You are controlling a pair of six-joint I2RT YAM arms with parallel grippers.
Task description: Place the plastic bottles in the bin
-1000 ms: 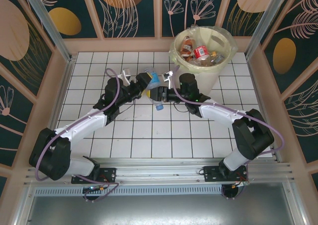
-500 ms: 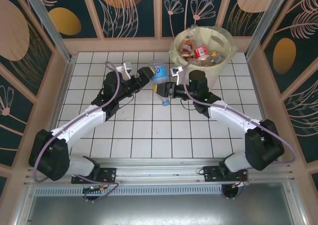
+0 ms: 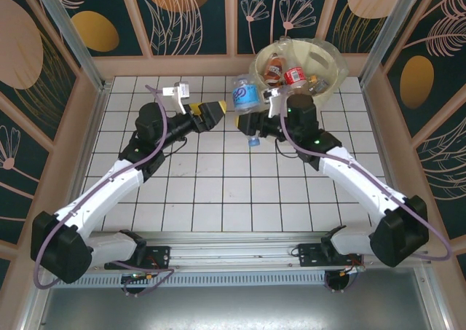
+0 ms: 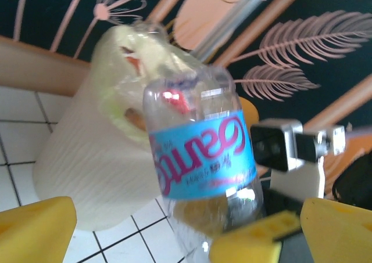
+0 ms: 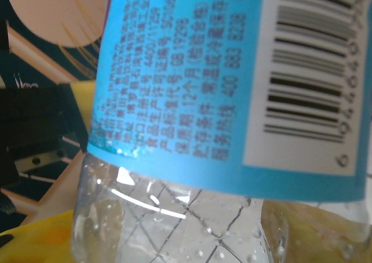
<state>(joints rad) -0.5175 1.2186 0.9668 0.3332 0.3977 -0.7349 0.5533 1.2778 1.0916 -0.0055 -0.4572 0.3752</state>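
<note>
Above the white tiled table (image 3: 196, 191), seen from the top camera, the right gripper (image 3: 255, 124) is clamped around a clear blue-labelled bottle (image 3: 245, 97). The bottle is lifted off the tiles with its blue cap (image 3: 253, 141) pointing down towards the near edge. It hangs just beside the bin (image 3: 341, 68), on the side facing the left arm, and is not yet over the rim. Several other bottles (image 3: 293, 75) with red and orange labels already lie inside the lined bin. The left gripper (image 3: 218, 114) sits close to the held bottle but apart from it, jaws spread wide and holding nothing.

From the left wrist camera, that gripper's yellow fingers (image 4: 35, 231) stand far apart at the two lower corners. The blue-labelled bottle (image 4: 203, 158) is in the middle distance between them, its pink print upside down. One yellow finger of the right gripper (image 4: 256, 242) presses against the bottle's lower part. The pale bin (image 4: 87, 170) stands behind the bottle, with its bag bunched at the top.

Up close in the right wrist camera, the bottle's blue label (image 5: 192, 89) with small print and a barcode (image 5: 308, 77) covers most of the frame. Clear ribbed plastic dotted with droplets shows below it. A blurred yellow finger (image 5: 29, 240) lies against the bottle at the lower corner.
</note>
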